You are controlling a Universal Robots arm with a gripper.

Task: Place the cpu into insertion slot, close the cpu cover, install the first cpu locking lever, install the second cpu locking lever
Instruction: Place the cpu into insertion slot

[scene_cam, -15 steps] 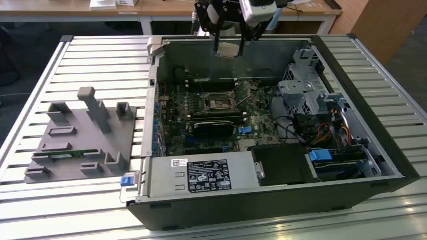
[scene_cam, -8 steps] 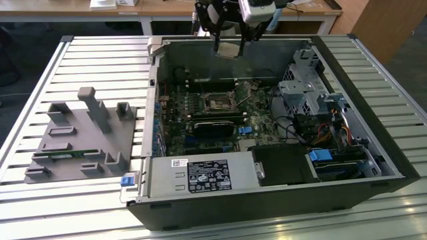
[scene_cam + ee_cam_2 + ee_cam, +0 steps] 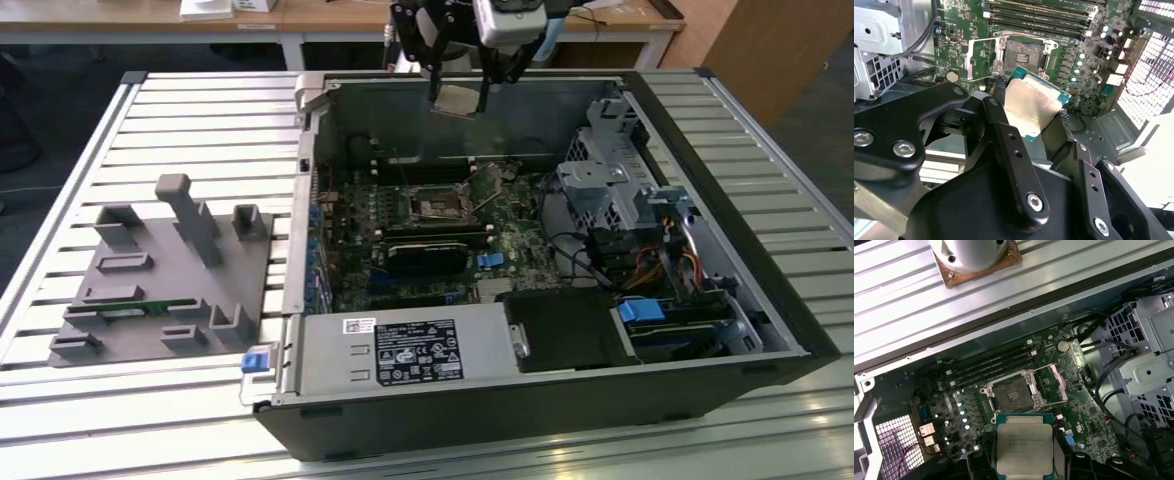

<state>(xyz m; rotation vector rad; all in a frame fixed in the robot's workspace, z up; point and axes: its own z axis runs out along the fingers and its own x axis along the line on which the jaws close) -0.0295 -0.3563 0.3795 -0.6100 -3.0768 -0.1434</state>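
Observation:
My gripper (image 3: 461,88) hangs above the back of the open computer case, shut on the cpu (image 3: 458,99), a flat square chip with a silver-grey top. In the second wrist view the black fingers (image 3: 999,112) clamp the cpu (image 3: 1026,107) by two opposite edges. The cpu (image 3: 1024,445) is well above the board and a little off to one side of the insertion slot (image 3: 1013,395). The insertion slot (image 3: 1024,55) lies bare, its dark centre showing. The cpu cover (image 3: 1056,385) is swung open beside it. In the exterior view the insertion slot (image 3: 438,205) sits mid-board with the cpu cover (image 3: 497,178) raised.
A grey fixture block (image 3: 160,280) holding a small green stick (image 3: 134,310) lies on the slatted table (image 3: 80,150) at the exterior view's left. Inside the case are the power supply (image 3: 400,350), drive cage (image 3: 614,170), a black card (image 3: 427,250) and memory slots (image 3: 989,367).

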